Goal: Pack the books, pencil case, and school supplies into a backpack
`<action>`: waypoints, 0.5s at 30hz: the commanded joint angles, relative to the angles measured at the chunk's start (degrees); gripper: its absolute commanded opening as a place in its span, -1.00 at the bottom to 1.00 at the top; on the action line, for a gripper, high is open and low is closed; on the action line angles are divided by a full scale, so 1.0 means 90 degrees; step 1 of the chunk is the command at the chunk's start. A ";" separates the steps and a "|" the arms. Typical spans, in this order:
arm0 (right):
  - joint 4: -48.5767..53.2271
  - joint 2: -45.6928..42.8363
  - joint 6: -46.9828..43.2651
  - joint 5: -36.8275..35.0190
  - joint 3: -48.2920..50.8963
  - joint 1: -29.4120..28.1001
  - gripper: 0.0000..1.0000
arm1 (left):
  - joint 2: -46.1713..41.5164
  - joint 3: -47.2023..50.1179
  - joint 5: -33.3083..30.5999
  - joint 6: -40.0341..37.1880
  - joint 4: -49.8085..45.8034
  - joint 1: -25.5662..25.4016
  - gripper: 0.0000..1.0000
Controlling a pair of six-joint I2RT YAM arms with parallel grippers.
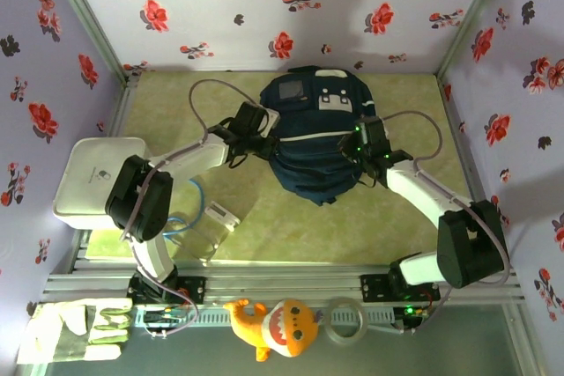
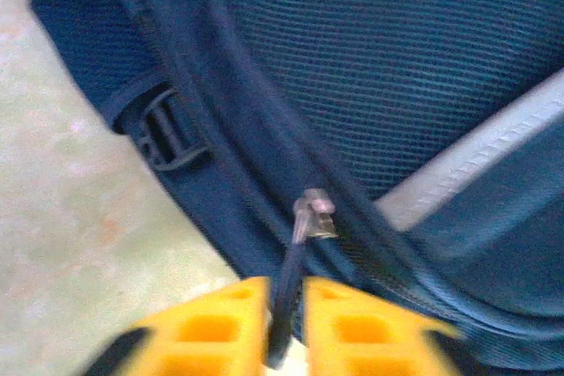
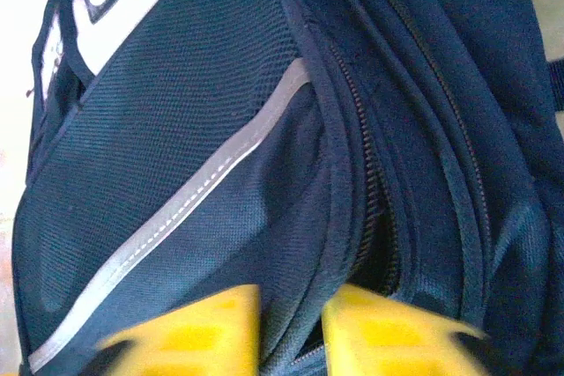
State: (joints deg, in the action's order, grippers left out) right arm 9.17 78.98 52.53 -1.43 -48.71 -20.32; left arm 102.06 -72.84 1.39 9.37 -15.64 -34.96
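Arms [image 1: 189, 158] bent inward, flanking backpack [image 1: 313, 165] (zip pull [image 2: 313, 216] btwn L fingers [image 2: 211, 332]).

Backpack [image 1: 313, 143] blocks the middle of the tabletop [image 1: 291, 235] toward the far edge. Left arm [image 1: 189, 158] and right arm [image 1: 423, 191] close off both its sides. White tray [image 1: 88, 173] takes the left edge, small white box [image 1: 222, 215] near the near-left corner. Free: near-edge middle, far-left corner, strip along the right edge.
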 commanded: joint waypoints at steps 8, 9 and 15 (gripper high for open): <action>0.1120 -0.0633 -0.1182 -0.0296 -0.0452 -0.0035 0.54 | -0.2006 0.1670 -0.1210 0.2347 -0.1066 0.0718 0.69; 0.1169 -0.0650 -0.1279 -0.0308 -0.0489 -0.0079 0.56 | -0.2152 0.1794 -0.1312 0.2587 -0.1274 0.0738 0.73; 0.1215 -0.0431 -0.1687 -0.0419 -0.0752 -0.0461 0.69 | -0.2662 0.2339 -0.1375 0.4017 -0.2617 0.0758 0.79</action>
State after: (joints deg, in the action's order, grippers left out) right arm 18.65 74.22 41.10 -3.49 -53.17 -23.07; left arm 79.79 -54.13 -9.17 35.68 -30.39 -28.23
